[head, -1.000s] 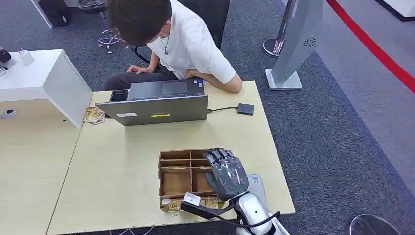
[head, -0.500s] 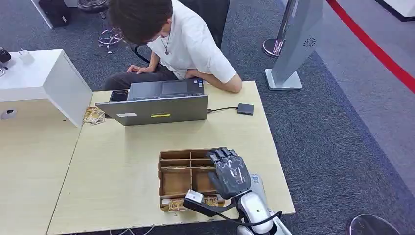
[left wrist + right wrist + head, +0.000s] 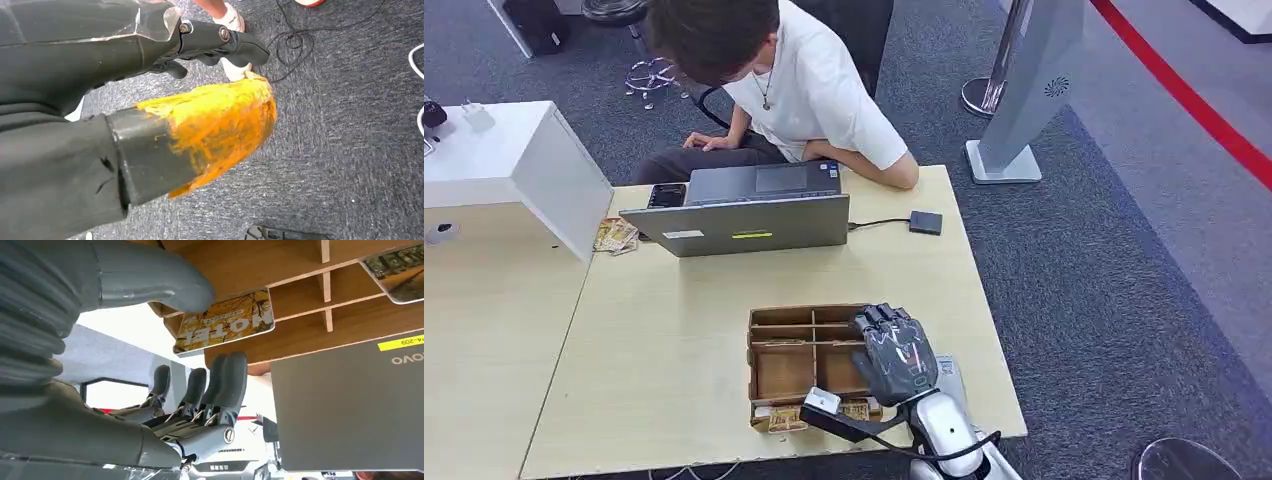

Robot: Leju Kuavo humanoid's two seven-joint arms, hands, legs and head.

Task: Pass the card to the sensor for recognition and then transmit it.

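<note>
Fingers [image 3: 227,375] of the right hand [image 3: 894,350] are spread apart and hold nothing, poised over the right end of the wooden divided tray [image 3: 769,350] on the table [image 3: 674,330]. In the right wrist view a yellow card [image 3: 225,320] printed with the word HOTEL lies in one tray compartment, just beyond the thick grey thumb [image 3: 150,285] and not touched by it; another card [image 3: 397,272] lies in a neighbouring compartment. In the head view, more yellow cards [image 3: 786,420] show at the tray's near edge. Behind the tray stands an open grey laptop [image 3: 749,222], with a small dark box [image 3: 925,222] cabled to it, which may be the sensor. A person in a white shirt [image 3: 809,90] leans over the table's far side. The left hand [image 3: 220,42] hangs over grey carpet [image 3: 350,125] with one dark finger stretched out; it is open.
</note>
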